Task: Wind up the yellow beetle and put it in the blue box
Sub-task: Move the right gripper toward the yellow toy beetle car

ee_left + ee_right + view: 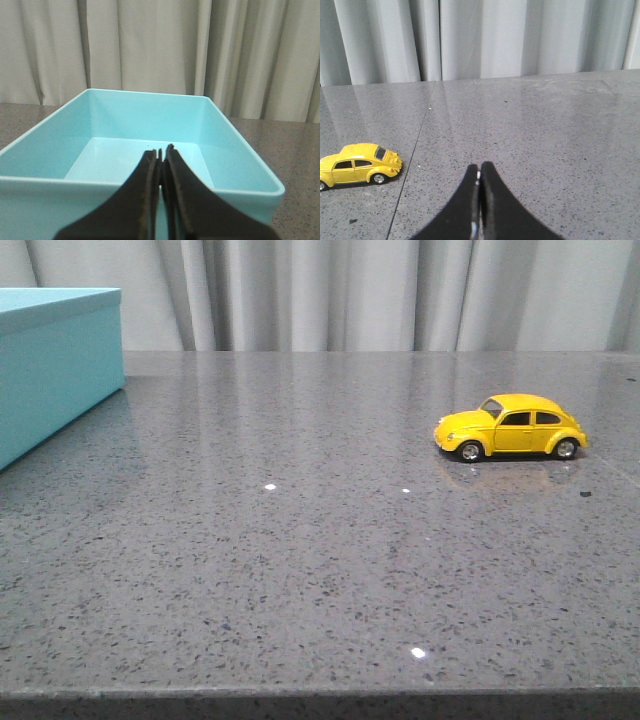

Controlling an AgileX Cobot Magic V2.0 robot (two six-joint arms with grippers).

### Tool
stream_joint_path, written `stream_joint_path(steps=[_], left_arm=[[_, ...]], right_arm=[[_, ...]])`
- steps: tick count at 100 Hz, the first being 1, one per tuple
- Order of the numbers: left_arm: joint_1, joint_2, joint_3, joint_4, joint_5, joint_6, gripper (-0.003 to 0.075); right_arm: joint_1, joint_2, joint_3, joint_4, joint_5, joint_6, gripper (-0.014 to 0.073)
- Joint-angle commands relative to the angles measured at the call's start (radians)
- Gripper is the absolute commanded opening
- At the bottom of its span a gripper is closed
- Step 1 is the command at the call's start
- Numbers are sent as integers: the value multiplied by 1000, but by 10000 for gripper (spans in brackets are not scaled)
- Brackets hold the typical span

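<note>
The yellow beetle stands on its wheels on the grey table at the right, nose pointing left. It also shows in the right wrist view, off to the side of my right gripper, which is shut and empty above bare table. The blue box stands at the far left edge of the front view. In the left wrist view the blue box is open on top and empty, with no lid in view. My left gripper is shut and empty, just before the box's near wall. Neither gripper shows in the front view.
The grey speckled table runs to a front edge at the bottom of the front view. Light curtains hang behind the table. A thin seam runs across the tabletop beside the car.
</note>
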Motion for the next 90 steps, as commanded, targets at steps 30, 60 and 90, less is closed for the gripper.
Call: stream_joint_path(steps=[30,60,90], left_arm=[[-6,214,-182,-8,-56,-5,367],[-6,306,-219,-8,-63,-5,439],[-6,314,-219,-1,-71,-5,439]], right_arm=[[-3,164,-203,-8,-3,-4,267],[-2,231,-254,-6,-8,-4,319],[-1,280,-323,28,111,-4,321]])
